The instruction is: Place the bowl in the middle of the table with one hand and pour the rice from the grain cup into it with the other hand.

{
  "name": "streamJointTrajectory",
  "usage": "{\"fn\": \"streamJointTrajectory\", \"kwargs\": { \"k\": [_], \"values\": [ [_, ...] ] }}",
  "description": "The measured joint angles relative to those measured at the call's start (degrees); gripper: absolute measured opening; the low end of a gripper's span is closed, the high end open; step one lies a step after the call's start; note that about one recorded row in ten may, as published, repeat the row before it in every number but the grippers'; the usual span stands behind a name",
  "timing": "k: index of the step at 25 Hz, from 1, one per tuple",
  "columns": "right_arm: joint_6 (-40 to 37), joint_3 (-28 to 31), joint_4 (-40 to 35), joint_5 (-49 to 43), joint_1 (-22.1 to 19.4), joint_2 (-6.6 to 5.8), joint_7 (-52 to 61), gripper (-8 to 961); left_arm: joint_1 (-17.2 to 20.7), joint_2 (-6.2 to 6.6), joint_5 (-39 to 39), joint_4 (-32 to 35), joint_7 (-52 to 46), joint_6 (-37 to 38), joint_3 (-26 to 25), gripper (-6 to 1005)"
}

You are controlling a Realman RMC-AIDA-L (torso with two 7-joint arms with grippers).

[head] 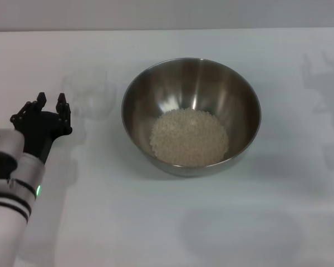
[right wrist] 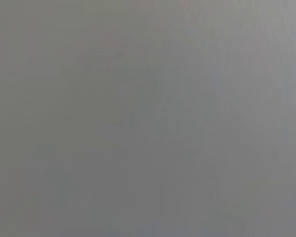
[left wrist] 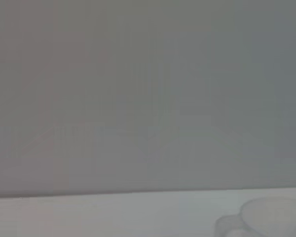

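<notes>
I read the bowl (head: 191, 114) mid-frame on the table (head: 156, 222), rice (head: 189, 137) inside it. Grain cup (head: 89, 92) sits just left; left gripper (head: 49, 109) lower left of cup, apart.

table (left wrist: 113, 217): seen as a pale strip along the lower edge | grain cup (left wrist: 271, 219): shown in part at the corner, clear and frosted, resting on the table, its contents not discernible | background: filled by a plain grey surface

Bare lab-like test bench: plain white table (head: 156, 222), blank grey wall behind.
</notes>
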Motion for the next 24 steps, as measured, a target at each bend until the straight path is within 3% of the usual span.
{"fn": "streamJointTrajectory", "kwargs": {
  "k": [5, 9, 10, 16, 21, 24],
  "values": [
    [0.17, 0.11, 0.00, 0.27, 0.27, 0.15, 0.00, 397, 2.59, -0.03, 2.91, -1.15, -0.02, 1.17, 0.09, 373],
    [-0.20, 0.41, -0.17, 0.36, -0.04, 0.30, 0.44, 397, 4.99, -0.28, 5.17, 1.24, -1.62, 9.09, 1.90, 375],
    [-0.22, 0.71, -0.20, 0.53, -0.18, 0.35, 1.44, 397, 5.46, -0.33, 5.65, 4.48, -6.62, 17.04, 3.94, 376],
    [0.89, 0.23, -0.01, 0.46, -1.33, 0.82, 6.75, 398, 3.51, -0.44, 8.39, 15.13, -19.31, 31.39, 6.95, 380],
    [2.37, -1.56, 0.32, 0.09, -2.21, 1.07, 9.05, 398, 1.20, -0.53, 8.93, 21.40, -24.62, 35.45, 8.26, 383],
    [2.64, -2.16, 0.96, 0.08, -2.31, 1.11, 9.37, 398, 0.86, -0.51, 8.96, 22.35, -25.51, 36.07, 8.42, 477]
  ]
}}
